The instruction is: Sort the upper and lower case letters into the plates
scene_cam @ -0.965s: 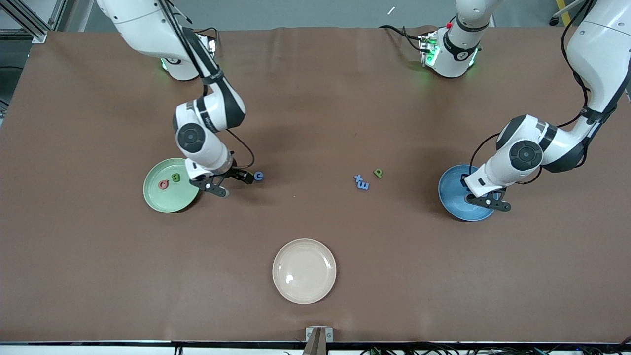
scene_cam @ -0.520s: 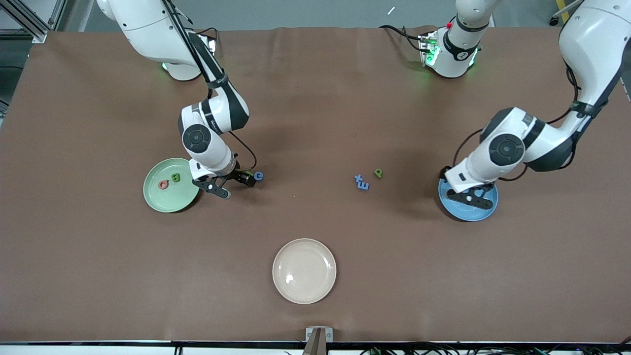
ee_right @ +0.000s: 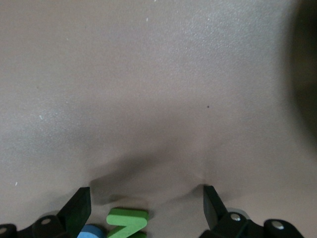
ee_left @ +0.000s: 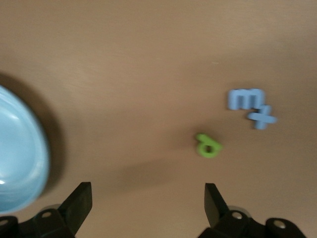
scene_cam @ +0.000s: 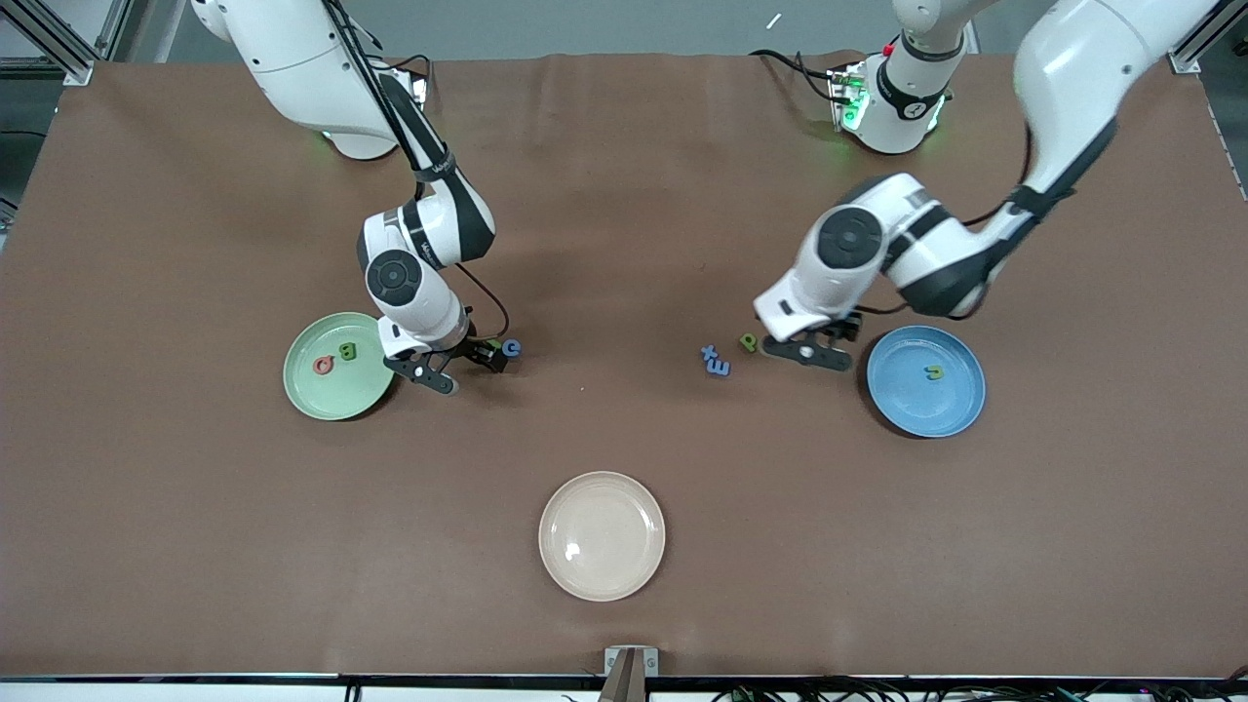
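Front view is showing the left pincer (scene_cam: 801,351) hanging wide apart and empty just beside the green letter (scene_cam: 748,342), between it and the sky blue plate (scene_cam: 925,381) (one small letter (scene_cam: 934,371) is already lying in it). The right pincer (scene_cam: 458,363), also gaping wide, is sitting low by the blue letter (scene_cam: 511,347) and a green one (ee_right: 127,220), beside the pale green plate (scene_cam: 336,367). Each should be centring its fingers squarely over one letter before closing.

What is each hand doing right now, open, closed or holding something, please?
Left hand: open, empty, over the table beside the green letter.
Right hand: open, holding nothing, low at the blue letter beside the green plate.
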Controlling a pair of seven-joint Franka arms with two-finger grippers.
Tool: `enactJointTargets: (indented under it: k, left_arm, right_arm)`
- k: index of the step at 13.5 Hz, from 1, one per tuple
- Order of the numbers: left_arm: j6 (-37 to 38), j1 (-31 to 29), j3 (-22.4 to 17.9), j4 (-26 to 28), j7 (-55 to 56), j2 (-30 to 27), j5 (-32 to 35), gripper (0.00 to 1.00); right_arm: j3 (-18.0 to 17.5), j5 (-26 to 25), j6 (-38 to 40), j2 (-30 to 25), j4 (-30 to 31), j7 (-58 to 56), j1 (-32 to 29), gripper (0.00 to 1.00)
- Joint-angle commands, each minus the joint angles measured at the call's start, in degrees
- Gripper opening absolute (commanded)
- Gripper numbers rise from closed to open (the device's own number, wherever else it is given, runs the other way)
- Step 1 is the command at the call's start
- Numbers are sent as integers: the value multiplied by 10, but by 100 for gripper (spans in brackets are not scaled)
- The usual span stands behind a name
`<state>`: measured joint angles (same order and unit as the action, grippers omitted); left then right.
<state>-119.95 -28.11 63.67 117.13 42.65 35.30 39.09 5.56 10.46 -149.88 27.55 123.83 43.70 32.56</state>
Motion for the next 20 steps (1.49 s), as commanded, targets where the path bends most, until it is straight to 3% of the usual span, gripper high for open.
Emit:
enactJointTargets:
  k: [1, 4, 9, 12, 15, 17, 19, 20]
  left_arm:
    - [2, 30, -6, -23, 127, 33, -2, 100]
    - [-20, 33, -14, -21, 321, 35, 2, 100]
    - [-70, 78, -63, -16, 470, 39, 16, 100]
    - [-119, 104, -98, -8, 561, 40, 35, 100]
    - [-143, 105, -104, 9, 562, 49, 54, 97]
    - [-154, 105, -112, 11, 569, 62, 71, 89]
    - [-160, 112, -122, 11, 573, 65, 72, 78]
    - [-160, 115, -127, 12, 573, 65, 73, 72]
  right_arm:
    - [1, 7, -6, -5, 13, 29, 22, 100]
    - [1, 7, -5, -5, 13, 52, 38, 100]
    - [2, 4, -2, -6, 22, 52, 44, 97]
    - [2, -1, -1, -7, 22, 49, 44, 82]
    - [2, -20, 4, -7, 22, 47, 39, 65]
    - [2, -23, 9, -10, 22, 46, 37, 47]
    - [3, -32, 13, -12, 22, 46, 35, 37]
    - [3, -33, 15, -12, 22, 46, 32, 27]
